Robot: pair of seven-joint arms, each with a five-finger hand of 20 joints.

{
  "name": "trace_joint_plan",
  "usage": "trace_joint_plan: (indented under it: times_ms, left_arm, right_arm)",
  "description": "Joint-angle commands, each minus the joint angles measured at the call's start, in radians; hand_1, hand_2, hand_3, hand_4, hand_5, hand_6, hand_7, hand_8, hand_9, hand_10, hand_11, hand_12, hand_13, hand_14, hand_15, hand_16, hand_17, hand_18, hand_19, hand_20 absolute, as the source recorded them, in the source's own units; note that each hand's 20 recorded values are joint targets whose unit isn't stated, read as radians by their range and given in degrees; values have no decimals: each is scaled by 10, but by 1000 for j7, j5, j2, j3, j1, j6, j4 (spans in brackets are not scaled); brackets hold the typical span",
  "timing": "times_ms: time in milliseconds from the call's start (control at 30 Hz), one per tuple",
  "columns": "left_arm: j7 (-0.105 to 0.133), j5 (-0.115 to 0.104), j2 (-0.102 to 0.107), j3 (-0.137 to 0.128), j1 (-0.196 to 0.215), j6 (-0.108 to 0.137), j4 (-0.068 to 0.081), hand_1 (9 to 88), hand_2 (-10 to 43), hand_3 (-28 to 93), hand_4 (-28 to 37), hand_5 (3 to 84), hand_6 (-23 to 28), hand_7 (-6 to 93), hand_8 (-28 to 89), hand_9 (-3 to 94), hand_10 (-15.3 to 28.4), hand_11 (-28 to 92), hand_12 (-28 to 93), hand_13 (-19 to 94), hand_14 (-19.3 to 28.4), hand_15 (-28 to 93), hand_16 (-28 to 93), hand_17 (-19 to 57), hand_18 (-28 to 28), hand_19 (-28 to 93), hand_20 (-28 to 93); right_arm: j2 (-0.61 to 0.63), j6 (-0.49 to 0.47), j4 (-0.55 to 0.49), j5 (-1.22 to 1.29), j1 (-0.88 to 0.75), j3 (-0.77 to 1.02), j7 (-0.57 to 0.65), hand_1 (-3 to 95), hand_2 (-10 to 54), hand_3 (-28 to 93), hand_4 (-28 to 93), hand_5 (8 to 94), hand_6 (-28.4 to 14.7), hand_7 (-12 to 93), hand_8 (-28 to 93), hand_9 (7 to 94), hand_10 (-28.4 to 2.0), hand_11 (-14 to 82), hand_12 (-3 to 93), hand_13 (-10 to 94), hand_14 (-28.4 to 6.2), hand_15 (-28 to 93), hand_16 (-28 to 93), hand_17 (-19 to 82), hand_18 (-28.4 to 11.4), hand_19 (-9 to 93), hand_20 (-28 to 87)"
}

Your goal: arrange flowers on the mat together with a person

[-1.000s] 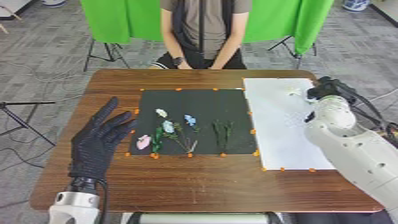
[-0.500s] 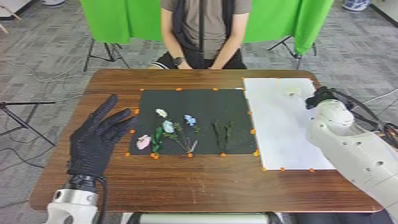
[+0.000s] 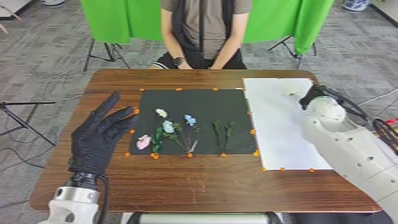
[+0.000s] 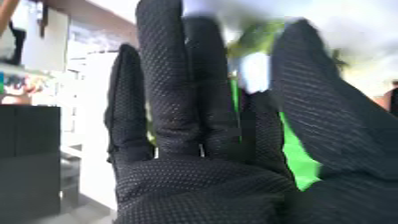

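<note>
Right hand (image 3: 320,93) at right edge of white mat (image 3: 282,127) (grip impossible to tell).

In these pictures you can find no text, label, number or sign which is readable.

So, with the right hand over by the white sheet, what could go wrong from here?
The right hand is close to the pale flower and might knock it. That flower, pale on the white sheet, may be hard to locate. The left hand is near the black mat; a drift could disturb the pink flower.
</note>
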Motion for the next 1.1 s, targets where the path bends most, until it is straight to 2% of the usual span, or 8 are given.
trace_joint_plan:
  times_ms: [33,233,400,500,600,800,967,1100]
  left_arm:
    - [-3,-3,-6,2,14,-10,-2,196,75,761,-283,326,67,103,-88,355,210,235,112,276,274,459,-84,-62,273,637,-33]
    - [11,-7,-6,-8,32,2,-9,195,74,761,-283,327,68,103,-88,355,210,235,112,276,274,459,-84,-62,274,638,-34]
    - [12,-9,-10,-16,45,7,-12,195,74,761,-283,328,69,102,-88,356,210,236,112,277,275,459,-84,-62,274,639,-35]
    - [19,-11,-6,-12,46,9,-12,195,74,761,-283,328,69,102,-88,356,209,236,112,277,274,459,-84,-62,274,640,-36]
    - [17,-9,-5,-9,38,8,-11,195,74,762,-283,328,69,101,-88,356,209,236,112,277,274,459,-84,-62,274,640,-36]
    - [10,-8,-8,-10,33,6,-8,195,73,762,-283,329,69,103,-88,357,210,238,112,277,274,460,-83,-62,274,640,-38]
    - [12,-13,1,-5,32,16,-8,195,74,762,-283,329,70,103,-89,357,211,238,111,278,274,460,-84,-62,274,641,-39]
    - [14,-16,5,-5,36,19,-8,196,74,762,-283,330,71,102,-88,357,211,237,111,278,274,460,-84,-61,273,641,-39]
  right_arm:
    - [-19,0,3,-57,-43,2,7,566,-95,702,-283,832,39,159,-16,920,-64,61,281,805,-36,378,267,264,-160,769,85]
    - [-36,127,-150,-148,-130,82,-9,575,-95,708,-283,854,35,158,-10,936,-69,109,286,830,-27,387,277,282,-154,795,73]
    - [-96,135,-318,-199,-172,130,-87,571,-95,720,-283,857,31,157,-7,937,-72,121,284,832,-34,405,274,283,-158,808,67]
    - [-152,110,-374,-167,-174,123,-151,571,-95,723,-283,857,29,156,-7,937,-74,122,285,830,-36,411,272,282,-159,811,65]
    - [-211,68,-397,-115,-175,103,-205,569,-95,728,-283,855,26,156,-4,937,-75,119,288,826,-39,417,270,276,-163,813,64]
    - [-297,17,-364,-125,-182,46,-265,563,-95,733,-283,848,26,157,-4,937,-78,119,292,813,-46,433,266,264,-167,815,61]
    - [-308,-33,-344,-110,-191,30,-256,557,-95,732,-283,839,28,159,-11,937,-78,119,296,800,-50,455,250,253,-168,816,59]
    - [-300,-76,-344,-111,-205,38,-249,533,-95,735,-283,793,26,141,-31,908,-83,119,296,755,-63,495,214,221,-172,801,58]
